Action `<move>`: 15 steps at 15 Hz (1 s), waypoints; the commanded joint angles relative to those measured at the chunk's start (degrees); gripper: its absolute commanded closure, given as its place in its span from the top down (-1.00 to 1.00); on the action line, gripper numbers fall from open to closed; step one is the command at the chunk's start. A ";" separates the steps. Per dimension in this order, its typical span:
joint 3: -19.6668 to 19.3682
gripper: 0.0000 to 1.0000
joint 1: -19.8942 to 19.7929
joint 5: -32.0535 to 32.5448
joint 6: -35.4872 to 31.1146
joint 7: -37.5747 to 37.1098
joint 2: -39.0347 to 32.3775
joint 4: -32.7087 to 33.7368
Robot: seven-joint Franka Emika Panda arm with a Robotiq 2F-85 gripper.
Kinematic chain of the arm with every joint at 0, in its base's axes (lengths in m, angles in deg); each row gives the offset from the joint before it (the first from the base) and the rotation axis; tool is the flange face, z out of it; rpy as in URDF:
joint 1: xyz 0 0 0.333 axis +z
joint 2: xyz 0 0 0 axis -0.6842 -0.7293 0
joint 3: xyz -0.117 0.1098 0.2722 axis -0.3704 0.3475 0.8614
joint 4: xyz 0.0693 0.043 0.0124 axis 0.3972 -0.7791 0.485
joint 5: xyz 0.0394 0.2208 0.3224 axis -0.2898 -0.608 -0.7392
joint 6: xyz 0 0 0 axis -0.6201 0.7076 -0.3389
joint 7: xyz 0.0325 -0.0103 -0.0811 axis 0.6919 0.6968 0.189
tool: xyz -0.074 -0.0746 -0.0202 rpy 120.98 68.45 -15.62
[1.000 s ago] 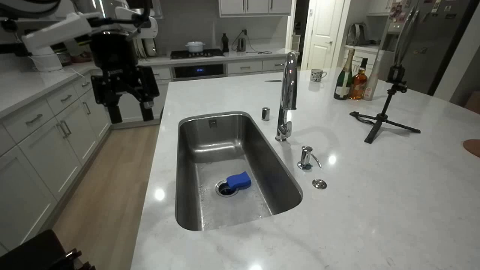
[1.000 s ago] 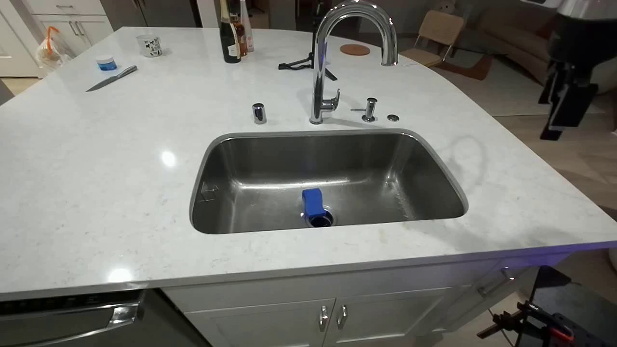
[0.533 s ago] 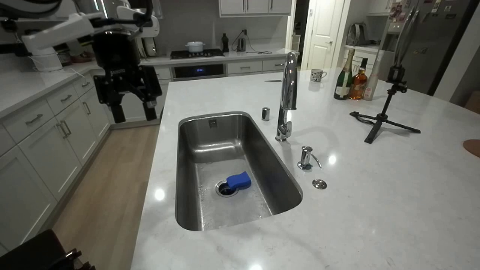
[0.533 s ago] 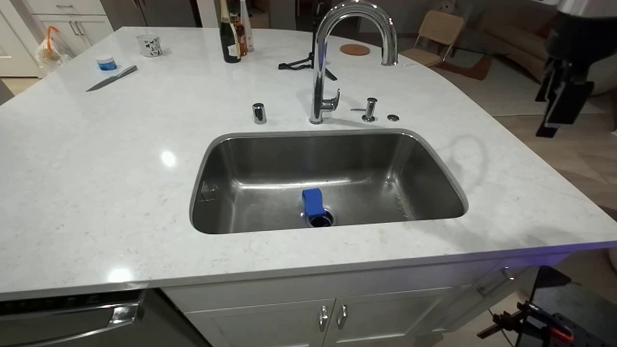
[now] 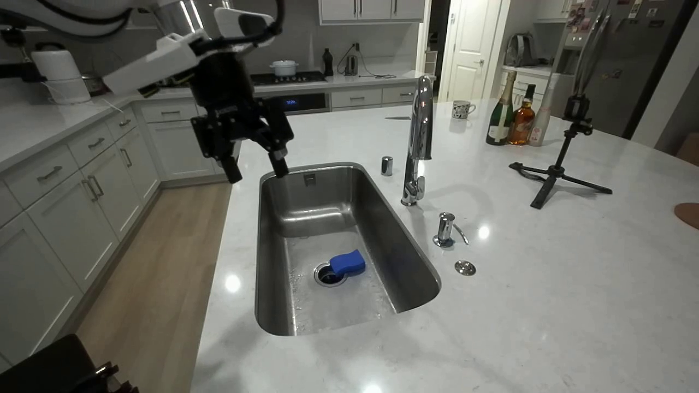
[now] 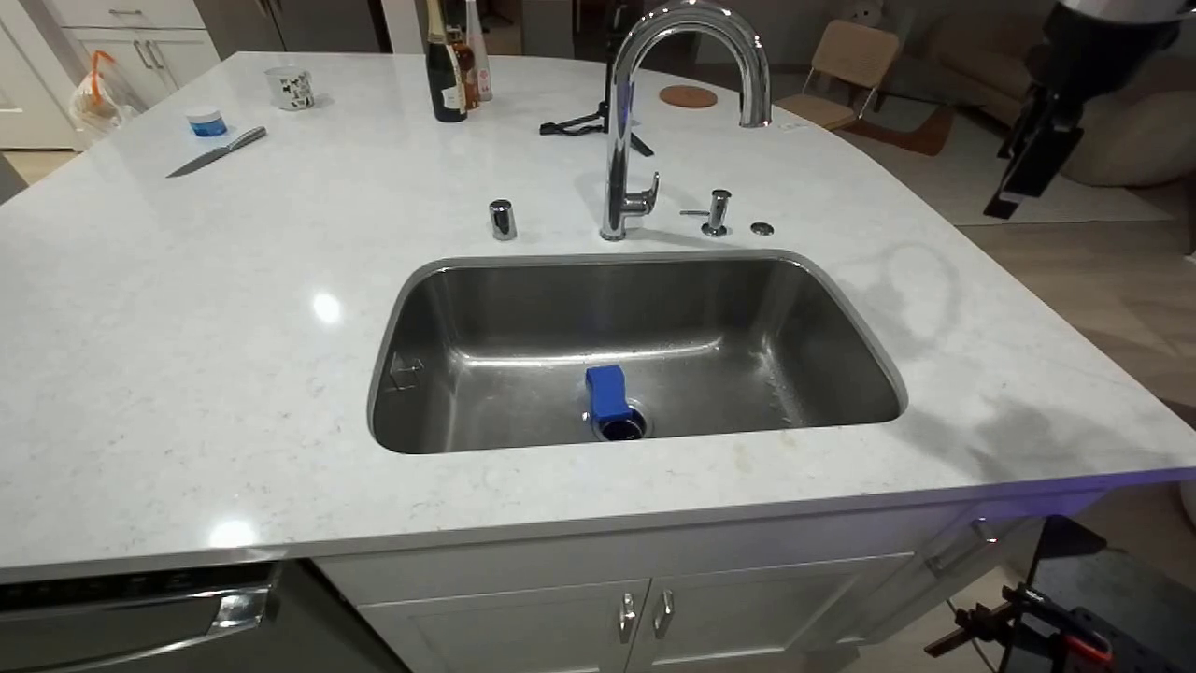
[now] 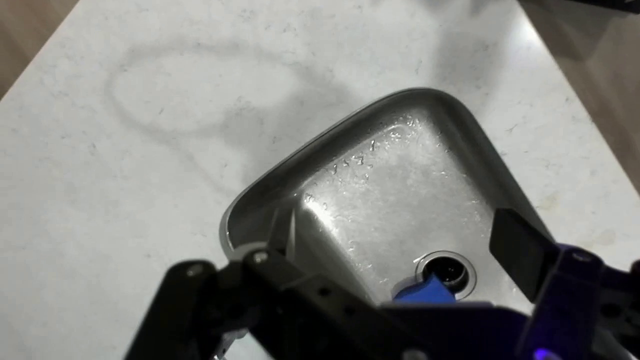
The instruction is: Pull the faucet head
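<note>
The faucet head, a chrome cylindrical spray tip [image 5: 424, 146], ends the tall arched faucet neck and points down. It also shows in an exterior view [image 6: 755, 105], hanging above the counter near the soap dispenser. My gripper [image 5: 256, 168] is black, tilted and in the air, well apart from the faucet. In an exterior view the gripper [image 6: 1014, 192] is off to the right, with its fingers overlapping. In the wrist view the gripper [image 7: 400, 240] has its fingers wide apart with nothing between them. The faucet head does not clearly show there.
A steel sink [image 5: 314, 166] is set in the white counter, with a blue sponge [image 5: 348, 263] by its drain. A soap dispenser [image 5: 445, 228], short chrome fitting [image 5: 386, 165] and chrome disc [image 5: 465, 267] stand near the faucet. Bottles [image 5: 499, 117] and a tripod [image 5: 556, 169] stand beyond.
My gripper has moved from beside the counter toward the sink, and it has tilted. Its shadow on the counter has shifted. The faucet and sponge have not moved.
</note>
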 commanded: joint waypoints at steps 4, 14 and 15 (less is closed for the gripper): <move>-6.67 1.00 -4.06 -6.97 -13.29 11.43 -12.73 10.29; -2.60 1.00 -14.07 -34.30 -14.67 31.45 -31.87 30.14; -1.69 1.00 -15.18 -35.74 -14.88 33.53 -33.49 31.97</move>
